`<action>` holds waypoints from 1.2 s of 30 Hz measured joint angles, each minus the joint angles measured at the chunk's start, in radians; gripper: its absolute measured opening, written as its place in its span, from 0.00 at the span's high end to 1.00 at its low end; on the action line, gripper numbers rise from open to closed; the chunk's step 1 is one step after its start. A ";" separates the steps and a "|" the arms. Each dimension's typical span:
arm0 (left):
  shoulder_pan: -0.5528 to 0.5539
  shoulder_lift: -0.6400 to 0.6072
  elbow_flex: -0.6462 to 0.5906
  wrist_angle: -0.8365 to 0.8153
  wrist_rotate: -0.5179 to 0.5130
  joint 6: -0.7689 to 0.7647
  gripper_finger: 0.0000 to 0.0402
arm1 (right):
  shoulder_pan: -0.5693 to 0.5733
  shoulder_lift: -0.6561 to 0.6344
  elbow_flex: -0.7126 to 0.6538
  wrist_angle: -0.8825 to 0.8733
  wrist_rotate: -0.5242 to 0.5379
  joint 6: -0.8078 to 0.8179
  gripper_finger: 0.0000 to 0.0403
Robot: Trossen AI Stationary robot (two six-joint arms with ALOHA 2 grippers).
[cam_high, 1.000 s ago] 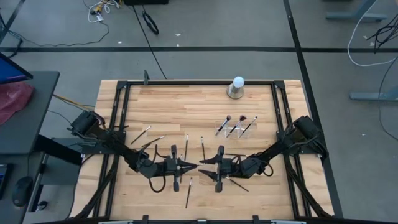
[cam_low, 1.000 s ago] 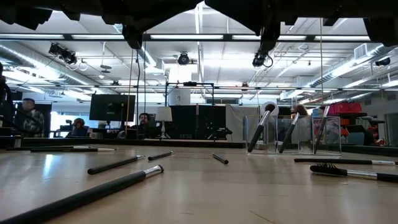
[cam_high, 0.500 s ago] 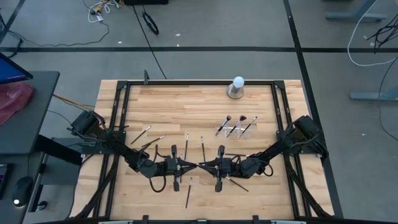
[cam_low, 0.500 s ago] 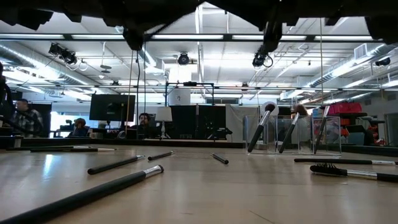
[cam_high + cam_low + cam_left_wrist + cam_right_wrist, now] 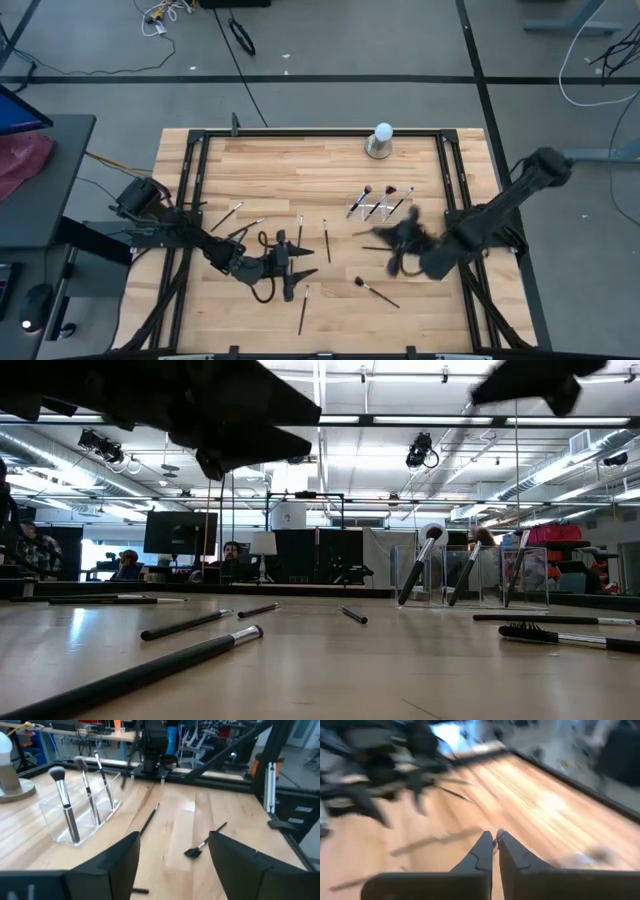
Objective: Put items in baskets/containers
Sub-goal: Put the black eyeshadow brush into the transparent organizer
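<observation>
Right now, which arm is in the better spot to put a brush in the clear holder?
Right. The right gripper, shut, is just beside the clear holder; the left gripper, open, is farther off among loose brushes.

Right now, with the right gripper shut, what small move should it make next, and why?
Probably move the right gripper over the clear plastic holder: it seems shut on a thin dark brush, near that holder, where three brushes already stand. The left gripper waits open.
</observation>
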 joint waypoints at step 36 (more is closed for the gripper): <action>0.000 0.005 0.000 -0.005 -0.003 0.005 0.42 | -0.270 -0.312 -0.408 -0.175 -0.184 0.415 0.79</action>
